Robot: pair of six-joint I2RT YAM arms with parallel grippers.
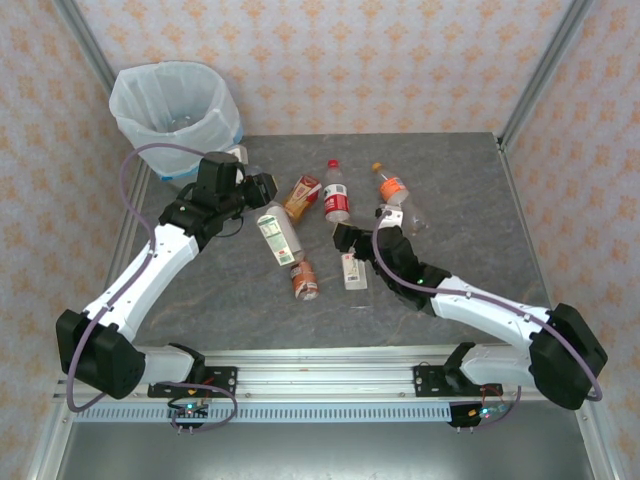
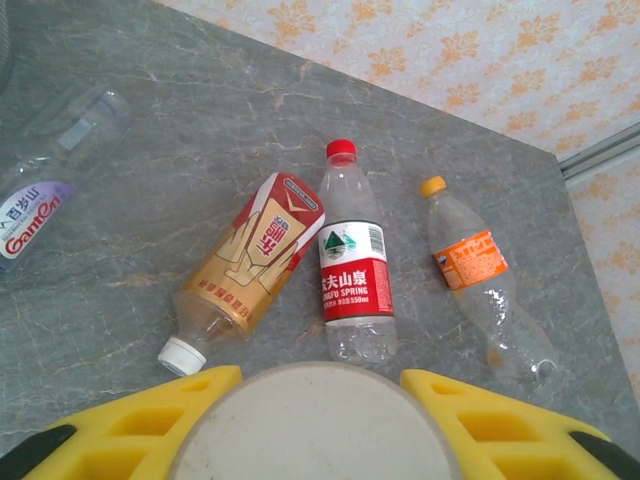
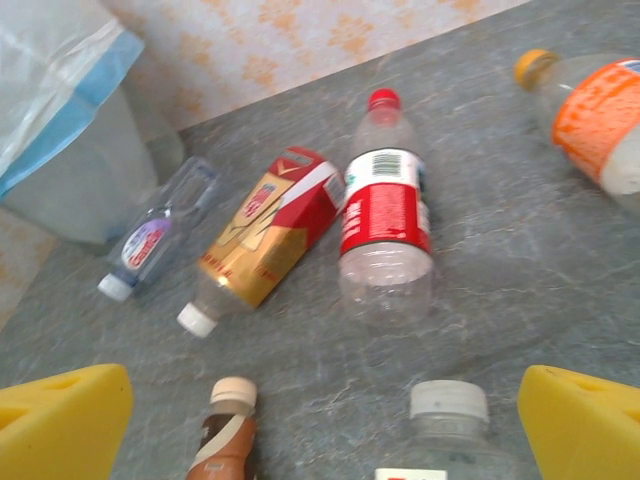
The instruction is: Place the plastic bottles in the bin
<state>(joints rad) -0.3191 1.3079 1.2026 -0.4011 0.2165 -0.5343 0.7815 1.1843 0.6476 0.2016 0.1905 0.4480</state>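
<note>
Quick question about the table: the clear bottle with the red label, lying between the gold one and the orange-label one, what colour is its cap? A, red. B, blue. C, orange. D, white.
A: the red-label bottle ends in a red cap at its far end. The orange cap belongs to the orange-label bottle beside it.

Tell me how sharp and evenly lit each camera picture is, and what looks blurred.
Top view: sharp, soft even light, faint shadows beside the arms, no glare. Left wrist: bottles on the table crisp, but the held bottle at the bottom edge is out of focus. Right wrist: softer overall, the bin blurred and washed pale.
</note>
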